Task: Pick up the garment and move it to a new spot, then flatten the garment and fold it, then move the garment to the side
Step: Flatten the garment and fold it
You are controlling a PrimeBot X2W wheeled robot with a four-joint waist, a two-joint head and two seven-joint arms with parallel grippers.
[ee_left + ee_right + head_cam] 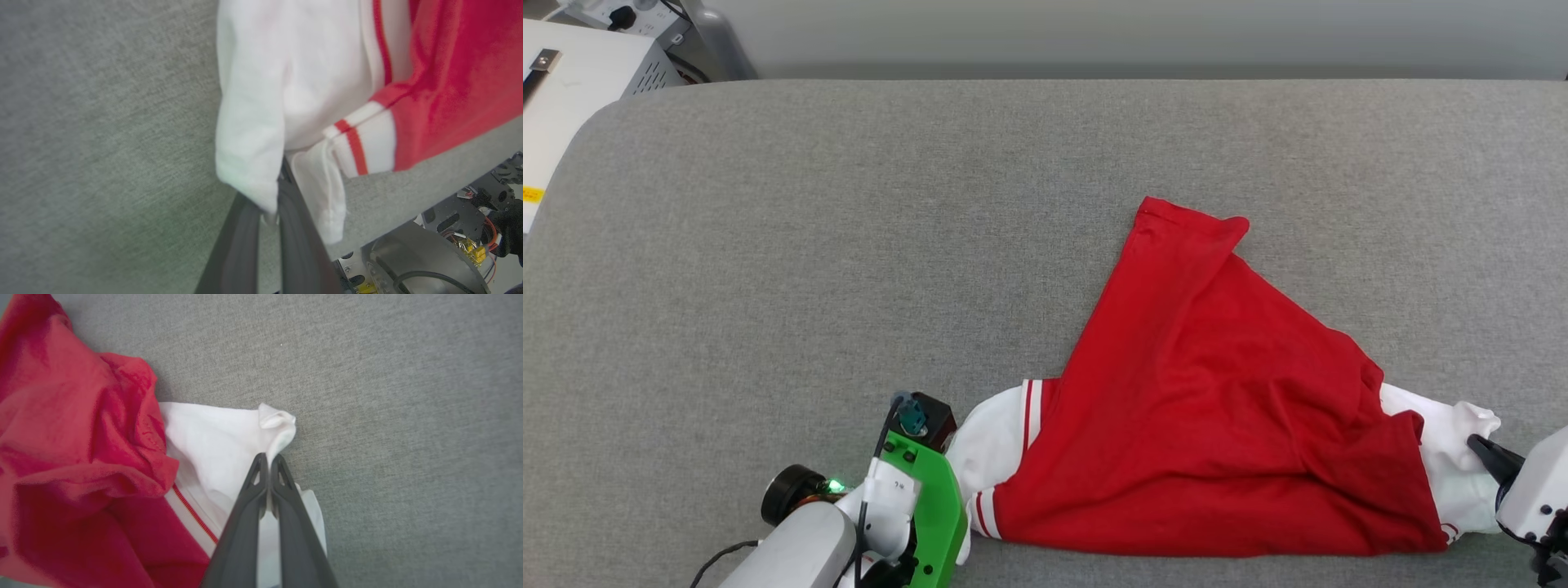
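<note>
**Friend:** What are your hands doing?

**Me:** My left gripper [271,204] is pinched closed on one white sleeve [253,102] of the garment [1217,425]. My right gripper [269,459] is squeezed closed on the other white sleeve [220,445].

**Friend:** Where is the garment?

**Me:** It lies on the grey table [849,204], close to my edge and over to my right. In the head view it sits between my hands. It is at 3 o'clock from my left gripper and at 9 o'clock from my right one. The bottom hem [1188,216] points off toward 12 o'clock. In the right wrist view the sleeve tip sits at 12 o'clock from my fingers [245,522]. The red part [81,457] bunches up at 9 o'clock.

**Friend:** Is it flat?

**Me:** Not yet. The red part is folded over and wrinkly.

**Friend:** So how do you do this bit well?

**Me:** I think I should pull my hands apart slowly, both the same, low over the table. I should hold tight so no sleeve slips out. I should stop when the cloth goes tight, so it does not tear or jump.
</note>
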